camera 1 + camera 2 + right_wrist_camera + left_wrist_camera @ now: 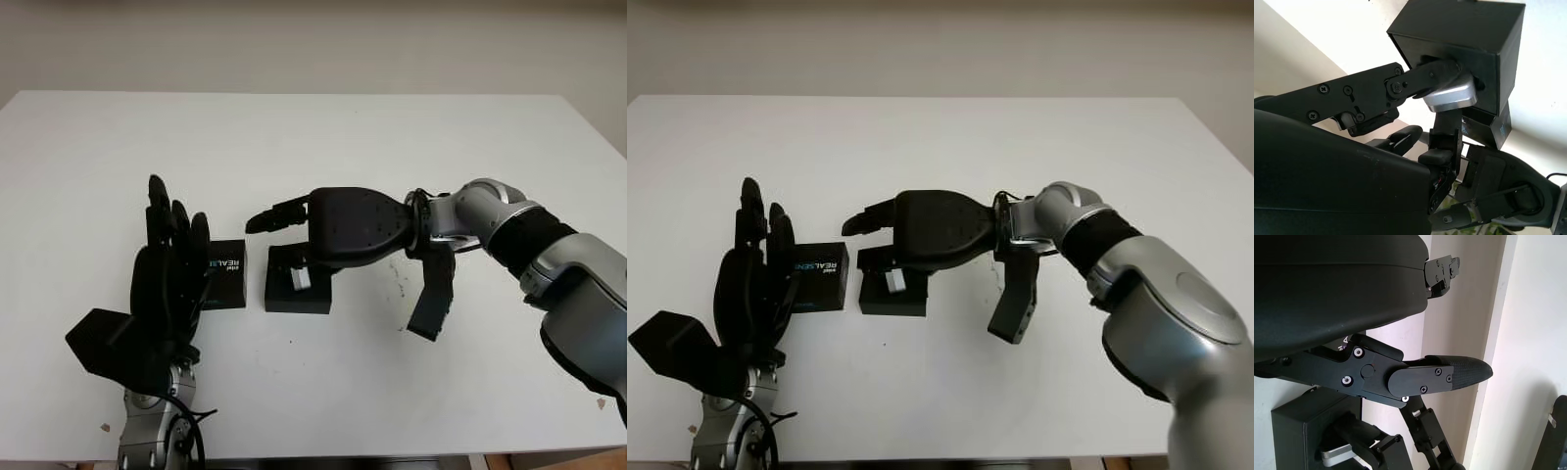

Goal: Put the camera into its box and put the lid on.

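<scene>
Camera point(1452, 95), a small silver body, sits in the open mouth of the black box point(297, 292), gripped between fingers point(1420, 81) of the right hand point(294, 240). That box stands on the white surface point(313, 137) a little toward 7 o'clock from the middle of the surface. The right hand comes in from 3 o'clock on a silver and black arm, its black shell hanging over the box and its fingers curled down into the opening around the camera. The right wrist view shows one finger reaching into the opening beside the silver body while the body lies against the box's inner wall.

At 9 o'clock of the box, just beside it, lies the lid point(224, 274), black with pale lettering on its side. The left hand point(168, 264) stands upright at 9 o'clock of the lid, fingers pointing toward 12 o'clock, open and holding nothing. Its palm faces the lid; whether it touches the lid cannot be told.
</scene>
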{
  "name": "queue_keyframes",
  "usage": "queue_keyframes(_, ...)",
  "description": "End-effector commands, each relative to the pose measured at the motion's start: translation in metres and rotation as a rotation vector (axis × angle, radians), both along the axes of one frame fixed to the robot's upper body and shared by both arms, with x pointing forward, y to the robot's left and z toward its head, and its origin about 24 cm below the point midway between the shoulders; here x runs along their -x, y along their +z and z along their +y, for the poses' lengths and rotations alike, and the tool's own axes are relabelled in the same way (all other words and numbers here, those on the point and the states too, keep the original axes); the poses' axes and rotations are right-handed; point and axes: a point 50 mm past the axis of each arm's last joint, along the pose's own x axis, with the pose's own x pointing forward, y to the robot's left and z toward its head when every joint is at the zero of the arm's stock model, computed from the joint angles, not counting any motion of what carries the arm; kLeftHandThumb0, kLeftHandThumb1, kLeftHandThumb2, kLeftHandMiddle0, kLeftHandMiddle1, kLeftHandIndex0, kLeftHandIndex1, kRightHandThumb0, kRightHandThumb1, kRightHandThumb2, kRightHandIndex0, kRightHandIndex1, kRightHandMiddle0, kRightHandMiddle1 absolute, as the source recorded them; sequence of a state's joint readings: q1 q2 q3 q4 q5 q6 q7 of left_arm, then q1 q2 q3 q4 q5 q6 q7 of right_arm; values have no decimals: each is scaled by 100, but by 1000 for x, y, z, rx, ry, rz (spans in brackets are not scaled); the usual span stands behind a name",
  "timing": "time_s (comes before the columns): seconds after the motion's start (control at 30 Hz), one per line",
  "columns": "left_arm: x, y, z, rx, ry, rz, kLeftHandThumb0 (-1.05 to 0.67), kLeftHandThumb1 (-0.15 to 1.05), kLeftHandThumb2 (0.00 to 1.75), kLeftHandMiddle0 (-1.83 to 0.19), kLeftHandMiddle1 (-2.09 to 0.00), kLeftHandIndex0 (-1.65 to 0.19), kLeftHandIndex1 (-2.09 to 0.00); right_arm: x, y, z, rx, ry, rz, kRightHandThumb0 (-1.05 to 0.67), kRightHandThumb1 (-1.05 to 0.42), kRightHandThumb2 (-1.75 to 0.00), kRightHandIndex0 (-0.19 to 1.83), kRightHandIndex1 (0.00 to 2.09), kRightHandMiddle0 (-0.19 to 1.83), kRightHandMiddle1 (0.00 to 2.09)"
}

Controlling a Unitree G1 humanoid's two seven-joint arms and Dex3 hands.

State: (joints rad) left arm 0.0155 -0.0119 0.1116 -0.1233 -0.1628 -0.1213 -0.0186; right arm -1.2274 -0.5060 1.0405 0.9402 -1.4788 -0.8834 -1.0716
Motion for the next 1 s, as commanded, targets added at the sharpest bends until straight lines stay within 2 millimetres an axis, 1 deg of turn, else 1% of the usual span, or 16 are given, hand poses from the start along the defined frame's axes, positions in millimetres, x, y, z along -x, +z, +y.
queue_keyframes(0.0,0,1,-1,6,3,-4,-66,105,46,19,-3,19,-2,-2,-2,0,11,1,-4,-49,-91,-5,55,15,56,152)
queue_keyframes(0.3,0,1,-2,10,2,5,-66,105,45,19,-2,19,-1,-12,16,-3,-31,-21,-86,-49,-91,-5,53,19,51,150)
queue_keyframes(0.4,0,0,-1,14,4,8,-66,105,45,19,-2,19,-2,-15,23,-5,-89,-77,-42,-49,-90,-5,54,23,53,147)
queue_keyframes(0.57,0,0,-1,7,11,13,-66,105,44,19,-4,18,-3,-18,33,-7,-158,-155,28,-44,-89,-5,50,30,53,152)
queue_keyframes(0.67,0,0,-1,11,7,12,-65,105,45,19,-3,19,-2,-19,39,-10,-220,-200,96,-40,-87,-5,47,36,58,142)
queue_keyframes(0.83,0,1,0,16,10,12,-65,105,44,19,-4,19,-3,-19,43,-14,-274,-246,181,-27,-91,-7,41,39,56,132)
queue_keyframes(0.97,0,1,1,6,9,14,-65,105,44,19,-4,19,-4,-19,44,-18,-297,-276,242,-27,-93,-7,37,41,55,127)
